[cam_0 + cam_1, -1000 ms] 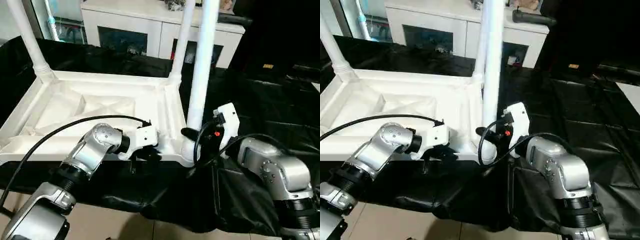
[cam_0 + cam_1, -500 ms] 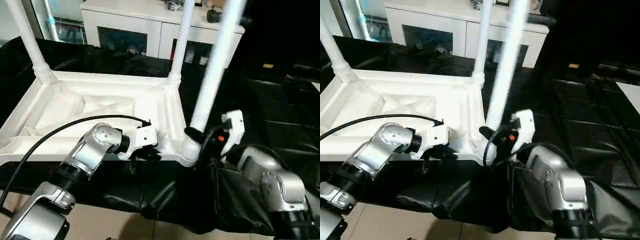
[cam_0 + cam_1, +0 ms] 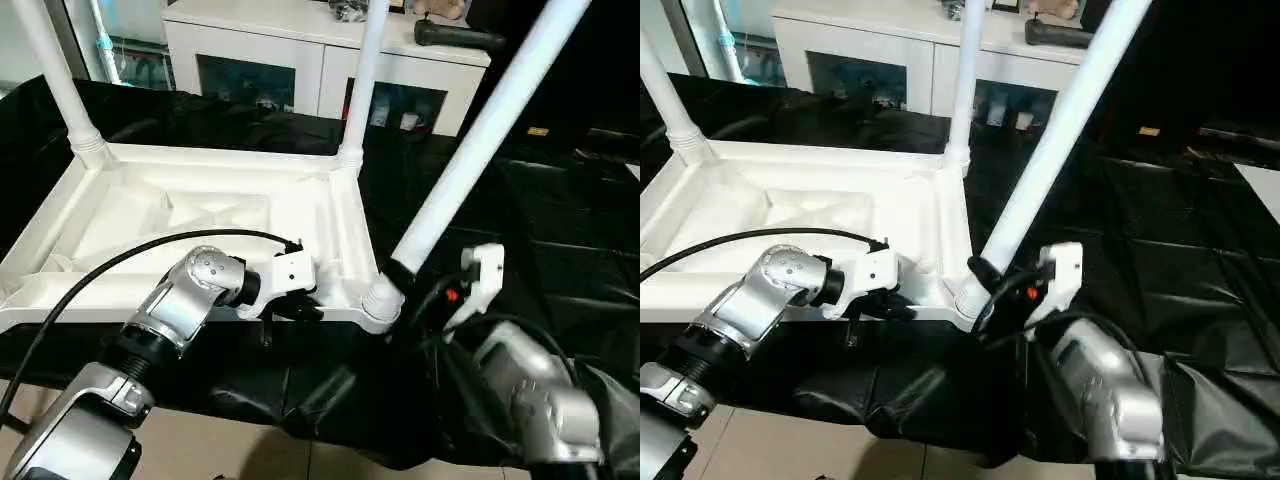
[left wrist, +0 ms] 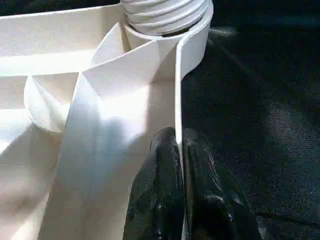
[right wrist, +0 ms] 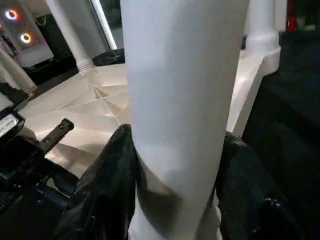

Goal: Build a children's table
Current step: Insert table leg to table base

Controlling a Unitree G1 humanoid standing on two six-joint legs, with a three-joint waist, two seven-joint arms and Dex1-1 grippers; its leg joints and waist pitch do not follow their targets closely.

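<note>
Your third leg (image 3: 470, 140) has just swung from upright to a steep lean away from the tabletop (image 3: 200, 215). Its base sits at the near corner socket (image 3: 378, 298) but crooked, so I judge it is not seated and needs righting before you press or turn it in.

The right gripper (image 5: 175, 185) is clamped round the leg just above the socket. The left gripper (image 4: 180, 165) is pinched together on the tabletop's near rim, close beside that socket, steadying it.

Two legs (image 3: 362, 80) stand fitted at the far corners, well beyond both hands. Open black cloth (image 3: 560, 200) lies outward of your right hand, leaving room to swing.
</note>
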